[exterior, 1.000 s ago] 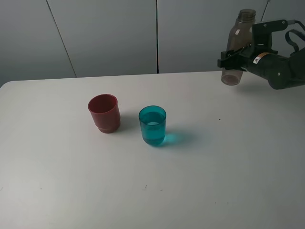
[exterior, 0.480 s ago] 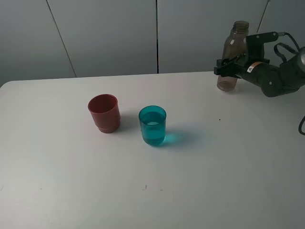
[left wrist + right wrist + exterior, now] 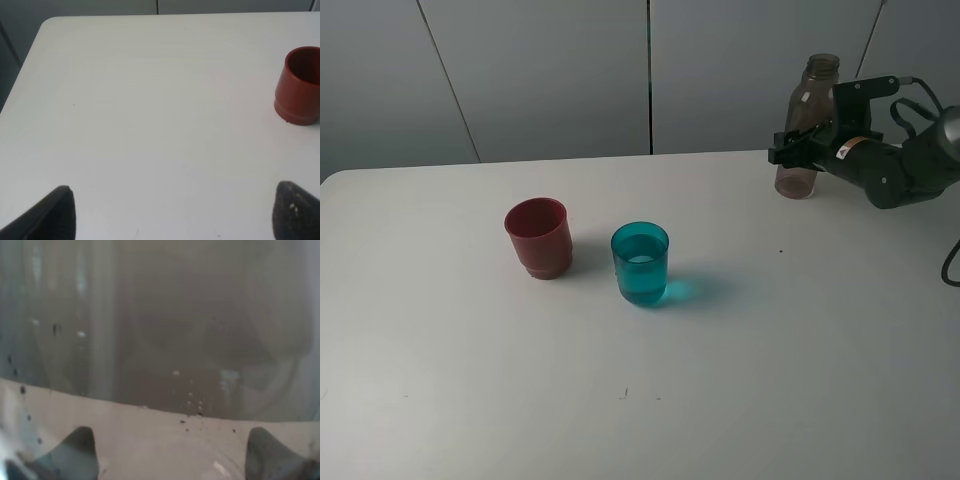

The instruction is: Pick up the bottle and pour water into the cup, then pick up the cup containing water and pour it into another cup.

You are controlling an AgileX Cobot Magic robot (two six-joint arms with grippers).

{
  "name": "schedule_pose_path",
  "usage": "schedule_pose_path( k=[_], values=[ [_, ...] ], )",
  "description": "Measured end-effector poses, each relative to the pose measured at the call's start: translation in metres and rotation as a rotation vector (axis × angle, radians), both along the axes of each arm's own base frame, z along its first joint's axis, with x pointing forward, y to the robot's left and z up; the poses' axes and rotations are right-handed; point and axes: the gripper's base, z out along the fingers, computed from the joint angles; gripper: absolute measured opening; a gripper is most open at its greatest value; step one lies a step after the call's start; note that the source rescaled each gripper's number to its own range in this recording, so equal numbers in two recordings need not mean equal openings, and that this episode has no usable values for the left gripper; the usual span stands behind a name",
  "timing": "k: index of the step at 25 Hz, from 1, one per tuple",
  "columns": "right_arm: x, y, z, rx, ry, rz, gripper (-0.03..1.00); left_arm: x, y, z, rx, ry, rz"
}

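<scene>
The smoky grey-brown bottle (image 3: 808, 125) stands upright at the far right back of the white table (image 3: 770, 380). My right gripper (image 3: 792, 148) is shut around its lower body. In the right wrist view the bottle (image 3: 165, 325) fills the picture, with the gripper (image 3: 172, 450) fingertips on either side. The teal cup (image 3: 640, 265) stands mid-table with water in it. The red cup (image 3: 539, 237) stands just left of it and also shows in the left wrist view (image 3: 300, 85). My left gripper (image 3: 175, 212) is open and empty, away from the red cup.
A grey panelled wall (image 3: 570, 70) runs behind the table's back edge. The bottle stands close to that edge. The table's left corner (image 3: 47, 22) shows in the left wrist view.
My right gripper has moved left and down with the bottle, from held in the air to standing upright on the table. The cups have not moved.
</scene>
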Motion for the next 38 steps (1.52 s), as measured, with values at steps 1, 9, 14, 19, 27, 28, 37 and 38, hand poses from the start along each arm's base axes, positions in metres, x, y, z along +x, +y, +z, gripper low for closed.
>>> schedule_pose_path(
  k=[1,9,14,19,27,28,37,38],
  values=[
    [0.0,0.0,0.0,0.0,0.0,0.0,0.0,0.0,0.0,0.0,0.0,0.0,0.0],
    [0.0,-0.001,0.0,0.017,0.003,-0.006,0.0,0.0,0.0,0.0,-0.002,0.0,0.001],
    [0.0,-0.001,-0.001,0.019,0.012,-0.009,0.38,0.0,0.0,0.0,-0.002,0.0,0.001],
    [-0.001,0.0,-0.002,0.033,0.026,-0.009,0.87,0.0,0.0,0.0,-0.002,0.0,0.001],
    [-0.014,-0.002,0.004,0.03,0.151,-0.026,0.98,0.0,0.0,0.0,-0.002,0.0,0.001],
    [-0.018,-0.002,0.01,0.029,0.151,-0.027,0.98,0.0,0.0,0.0,-0.002,0.0,0.001],
    [-0.075,-0.001,0.037,-0.036,0.237,0.025,0.99,0.0,0.0,0.0,0.0,0.0,0.0],
    [-0.083,-0.001,0.04,-0.046,0.24,0.04,0.99,0.0,0.0,0.0,0.0,0.0,0.0]
  ],
)
